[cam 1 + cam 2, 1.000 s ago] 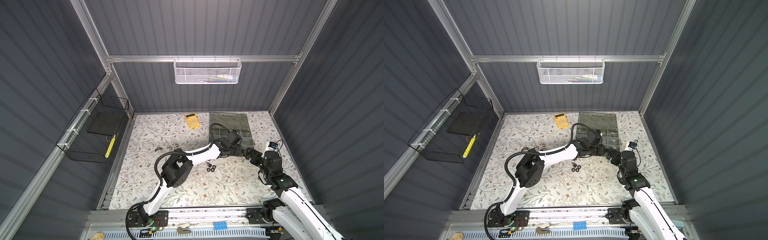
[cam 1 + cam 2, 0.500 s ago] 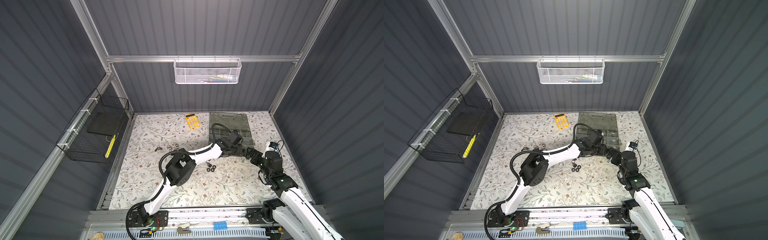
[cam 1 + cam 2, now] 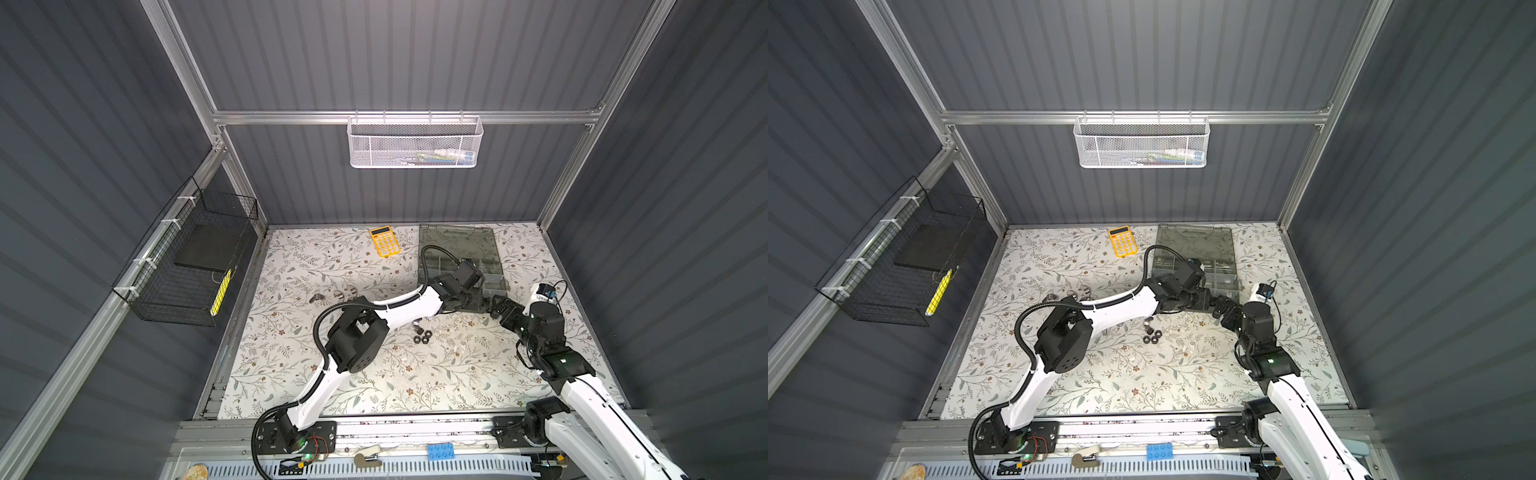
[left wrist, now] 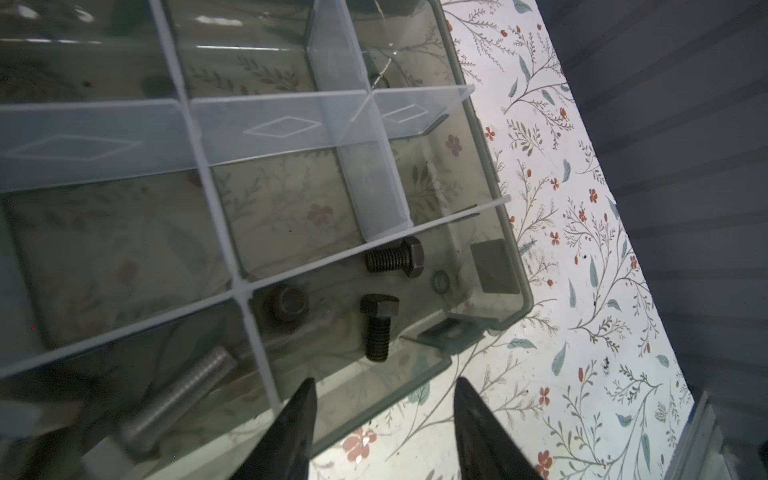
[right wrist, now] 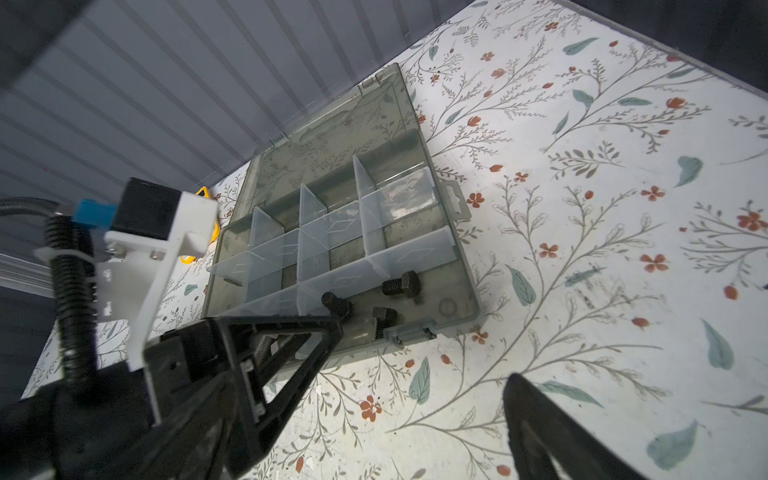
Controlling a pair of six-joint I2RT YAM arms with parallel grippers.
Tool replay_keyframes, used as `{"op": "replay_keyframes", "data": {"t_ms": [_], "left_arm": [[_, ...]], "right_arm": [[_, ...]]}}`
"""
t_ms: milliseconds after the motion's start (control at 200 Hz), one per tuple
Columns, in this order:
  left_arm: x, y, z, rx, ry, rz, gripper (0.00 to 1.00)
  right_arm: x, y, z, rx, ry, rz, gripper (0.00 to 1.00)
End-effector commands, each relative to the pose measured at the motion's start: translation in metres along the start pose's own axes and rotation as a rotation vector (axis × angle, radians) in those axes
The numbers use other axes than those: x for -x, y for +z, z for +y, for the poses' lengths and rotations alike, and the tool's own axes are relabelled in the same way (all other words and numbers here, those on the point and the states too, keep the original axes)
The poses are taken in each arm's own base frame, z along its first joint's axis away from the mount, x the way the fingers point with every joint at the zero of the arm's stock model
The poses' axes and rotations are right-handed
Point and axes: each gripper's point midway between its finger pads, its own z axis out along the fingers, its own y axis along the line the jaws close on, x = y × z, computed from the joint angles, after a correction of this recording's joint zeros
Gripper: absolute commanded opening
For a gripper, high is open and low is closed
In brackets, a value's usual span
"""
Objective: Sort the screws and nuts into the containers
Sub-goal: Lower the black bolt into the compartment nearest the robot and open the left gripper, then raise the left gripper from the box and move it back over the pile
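The containers are compartments of a smoky grey organizer box (image 3: 457, 245) (image 3: 1196, 243) with its lid open, at the back right of the table. My left gripper (image 4: 384, 382) (image 3: 478, 301) hangs open over the box's near corner with nothing between its fingers. Three black screws (image 4: 395, 262) (image 5: 401, 286) lie in that corner compartment, and a silver screw (image 4: 178, 399) lies in the one beside it. My right gripper (image 5: 380, 386) (image 3: 496, 306) stands wide open just in front of the box, close to the left gripper. Black nuts (image 3: 420, 334) (image 3: 1152, 336) lie on the table under the left forearm.
Silver winged nuts (image 3: 338, 295) (image 3: 1071, 295) lie at mid-left of the floral table. A yellow calculator (image 3: 385, 241) sits at the back beside the box. A white mesh basket (image 3: 415, 143) hangs on the back wall and a black wire basket (image 3: 195, 262) on the left wall.
The left gripper has shifted slightly right along the box's near edge and its jaws have spread apart. The right arm has not moved.
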Motion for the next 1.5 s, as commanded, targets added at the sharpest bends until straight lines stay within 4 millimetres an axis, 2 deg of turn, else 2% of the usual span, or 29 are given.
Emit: {"op": "replay_keyframes", "data": {"t_ms": [0, 220, 405, 530, 545, 565, 730, 810, 1046, 1186, 1311, 1396, 1496], "left_arm": [[0.033, -0.048, 0.003, 0.024, 0.029, -0.078, 0.57], [0.041, -0.097, 0.042, 0.107, 0.025, -0.116, 0.64], [0.035, -0.131, 0.085, 0.174, -0.019, -0.129, 0.73], [0.036, -0.159, 0.109, 0.210, -0.048, -0.163, 0.80], [0.026, -0.158, 0.117, 0.227, -0.050, -0.143, 0.81], [0.023, -0.161, 0.122, 0.237, -0.056, -0.141, 0.82], [0.011, -0.187, 0.152, 0.297, -0.076, -0.152, 0.93], [0.001, -0.195, 0.166, 0.325, -0.087, -0.144, 1.00], [-0.021, -0.212, 0.210, 0.387, -0.164, -0.107, 1.00], [-0.037, -0.220, 0.245, 0.457, -0.232, -0.072, 1.00], [-0.052, -0.222, 0.280, 0.522, -0.298, -0.032, 1.00], [-0.058, -0.222, 0.292, 0.547, -0.320, -0.019, 1.00], [-0.062, -0.221, 0.305, 0.574, -0.332, -0.005, 0.99]], "right_arm": [[-0.001, 0.002, 0.001, 0.011, 0.007, 0.000, 0.99], [-0.004, 0.003, 0.006, 0.037, 0.000, 0.015, 0.99], [-0.007, 0.005, 0.020, 0.116, -0.005, 0.033, 0.99], [-0.012, 0.009, 0.036, 0.161, -0.034, 0.060, 0.99], [-0.012, 0.009, 0.038, 0.165, -0.041, 0.062, 0.99], [-0.013, 0.010, 0.041, 0.170, -0.049, 0.068, 0.99], [-0.015, 0.007, 0.077, 0.218, -0.154, 0.082, 0.99], [-0.018, 0.007, 0.097, 0.253, -0.203, 0.100, 0.99], [-0.043, 0.021, 0.169, 0.346, -0.363, 0.216, 0.99], [-0.058, 0.028, 0.208, 0.399, -0.448, 0.254, 0.99], [-0.087, 0.033, 0.222, 0.430, -0.516, 0.290, 0.99], [-0.106, 0.035, 0.226, 0.461, -0.532, 0.327, 0.99], [-0.117, 0.035, 0.226, 0.477, -0.537, 0.354, 0.99]]}}
